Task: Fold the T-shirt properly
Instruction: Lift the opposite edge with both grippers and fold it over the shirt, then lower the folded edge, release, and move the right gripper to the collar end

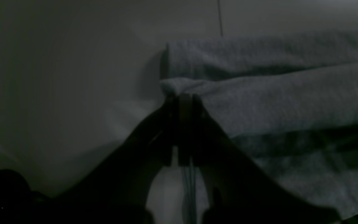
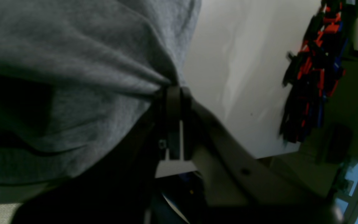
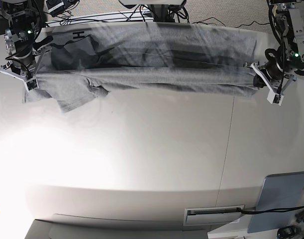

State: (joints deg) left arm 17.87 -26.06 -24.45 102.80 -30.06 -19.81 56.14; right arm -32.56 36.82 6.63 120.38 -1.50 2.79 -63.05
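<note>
The big grey cotton T-shirt (image 3: 152, 64) lies stretched long from side to side across the far part of the white table (image 3: 142, 159), with the left jaws (image 3: 261, 79) and right jaws (image 3: 31, 80) each clenched on one end.

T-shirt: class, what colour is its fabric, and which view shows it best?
The T-shirt is heather grey, with black lettering near one end; the base view shows it best.

Left gripper (image 3: 259, 78) — white angular finger frames, dark pads, black body at 3 o'clock bearing a green indicator light. Right gripper (image 3: 32, 75) at 10 o'clock — identical build, green light, black cabling above.
</note>
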